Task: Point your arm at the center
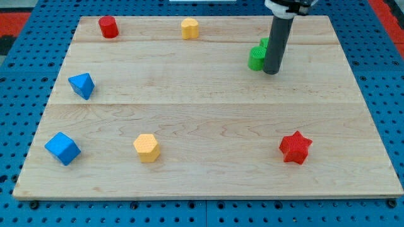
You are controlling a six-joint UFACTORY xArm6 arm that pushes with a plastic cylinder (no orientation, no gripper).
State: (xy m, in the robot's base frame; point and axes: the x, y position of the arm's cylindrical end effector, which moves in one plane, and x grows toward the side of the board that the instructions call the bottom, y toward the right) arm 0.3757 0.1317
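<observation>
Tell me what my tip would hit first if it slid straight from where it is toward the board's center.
Probably nothing. My tip sits beside the green block, at the view's upper right. The line toward the middle of the wooden board runs down-left over bare wood, though the rod hides part of the green block.

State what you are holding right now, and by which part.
Nothing is held. My tip sits beside the green block, on its right in the view.

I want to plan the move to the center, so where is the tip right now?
My tip is in the view's upper right part of the board, right beside the green block, on its right.
</observation>
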